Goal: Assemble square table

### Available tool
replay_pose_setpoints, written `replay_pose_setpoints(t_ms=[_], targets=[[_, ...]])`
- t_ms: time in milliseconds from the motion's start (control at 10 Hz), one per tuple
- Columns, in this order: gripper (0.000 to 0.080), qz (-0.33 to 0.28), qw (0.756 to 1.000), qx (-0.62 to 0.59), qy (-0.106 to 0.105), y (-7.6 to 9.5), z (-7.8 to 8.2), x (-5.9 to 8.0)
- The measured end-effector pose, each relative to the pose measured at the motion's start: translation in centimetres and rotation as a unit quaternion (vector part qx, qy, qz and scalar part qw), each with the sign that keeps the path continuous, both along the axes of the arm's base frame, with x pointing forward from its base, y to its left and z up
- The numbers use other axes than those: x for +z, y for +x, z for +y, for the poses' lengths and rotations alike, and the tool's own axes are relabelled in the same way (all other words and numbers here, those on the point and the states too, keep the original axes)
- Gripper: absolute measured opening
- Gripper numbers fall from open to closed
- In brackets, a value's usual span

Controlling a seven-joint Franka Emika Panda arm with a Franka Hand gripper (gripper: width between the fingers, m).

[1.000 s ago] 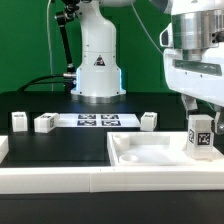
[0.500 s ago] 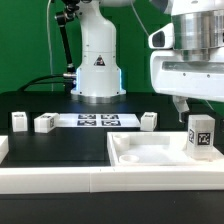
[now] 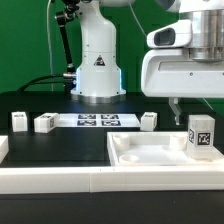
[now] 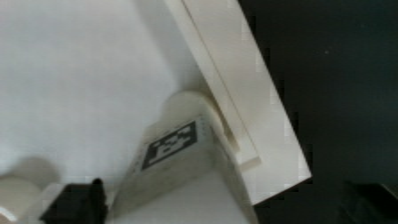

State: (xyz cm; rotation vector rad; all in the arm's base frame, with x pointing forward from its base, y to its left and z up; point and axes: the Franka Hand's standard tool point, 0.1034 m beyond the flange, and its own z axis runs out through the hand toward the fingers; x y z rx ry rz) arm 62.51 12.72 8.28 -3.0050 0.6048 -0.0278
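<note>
The white square table top [image 3: 150, 152] lies at the exterior view's right, rim up. One tagged white leg [image 3: 201, 137] stands upright in its near right corner. In the wrist view this leg [image 4: 175, 145] sits against the top's raised rim [image 4: 231, 70]. My gripper [image 3: 198, 108] hangs just above the leg, open and holding nothing. One finger [image 3: 176, 108] shows to the leg's left, and a dark fingertip [image 4: 71, 203] shows beside the leg. Three loose legs lie on the black surface: two [image 3: 18, 121] [image 3: 44, 123] at the left, one [image 3: 148, 120] behind the top.
The marker board [image 3: 96, 120] lies flat in front of the arm's white base [image 3: 97, 65]. A long white rail [image 3: 60, 181] edges the front of the black work surface. A white block [image 3: 3, 150] sits at the left edge.
My gripper has turned in place above the standing leg, its jaws opening slightly wider. The leg stays upright in the top's corner.
</note>
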Motion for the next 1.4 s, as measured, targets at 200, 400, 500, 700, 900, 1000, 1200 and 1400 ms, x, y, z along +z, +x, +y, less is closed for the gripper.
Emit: replay_pose_setpoints(t_ms=[200, 400, 500, 700, 900, 1000, 1200, 1400], targets=[[0.0648, -0.003, 0.999, 0.046, -0.002, -0.07, 0.03, -0.05], [0.0648, -0.008, 0.992, 0.126, -0.005, -0.04, -0.16, -0.05], [0.0648, -0.011, 0.986, 0.165, -0.006, -0.01, -0.3, -0.05], [0.0648, -0.015, 0.977, 0.212, -0.007, 0.06, -0.63, -0.06], [0.052, -0.014, 0.977, 0.21, -0.006, 0.07, -0.74, -0.08], [0.052, -0.014, 0.978, 0.21, -0.007, 0.07, -0.75, -0.08], [0.0331, -0.014, 0.978, 0.21, -0.007, 0.08, -0.84, -0.09], [0.029, -0.013, 0.98, 0.198, -0.007, 0.08, -0.86, -0.1]])
